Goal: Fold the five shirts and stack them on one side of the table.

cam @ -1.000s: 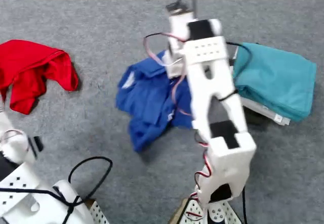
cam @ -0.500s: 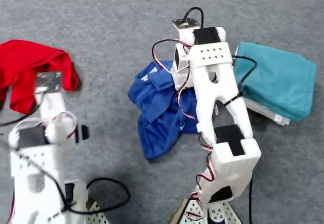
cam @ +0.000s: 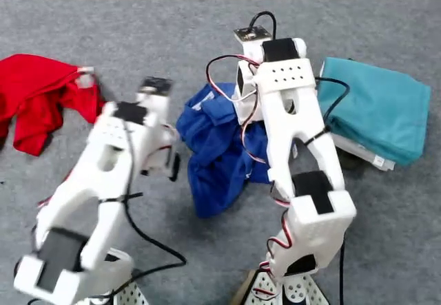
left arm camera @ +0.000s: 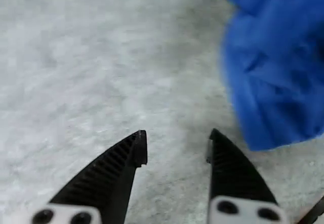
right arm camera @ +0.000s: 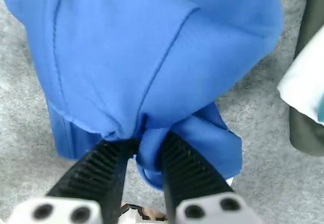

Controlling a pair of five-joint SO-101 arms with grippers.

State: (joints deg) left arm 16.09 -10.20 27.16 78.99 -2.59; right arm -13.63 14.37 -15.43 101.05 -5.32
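Note:
A crumpled blue shirt (cam: 213, 146) lies in a heap at the table's middle. My right gripper (right arm camera: 147, 138) is shut on a bunched fold of the blue shirt (right arm camera: 152, 57), with the right arm (cam: 289, 105) stretched over the heap. My left gripper (left arm camera: 177, 148) is open above bare grey table, just beside the blue shirt (left arm camera: 278, 57) and not touching it. The left arm (cam: 117, 153) reaches in from the near left. A red shirt (cam: 41, 91) lies unfolded at the far left. A folded teal shirt (cam: 375, 105) tops a stack at the right.
Under the teal shirt, white and dark folded cloth (cam: 358, 150) shows at the stack's edge; the white cloth (right arm camera: 304, 82) and the dark cloth (right arm camera: 309, 128) lie close to the right gripper. Cables loop from both arms. Grey felt (cam: 138, 36) covers the table.
The left arm has swung from the near-left corner toward the middle, ending beside the blue shirt. The right gripper drew the blue shirt slightly right, and is still moving slowly.

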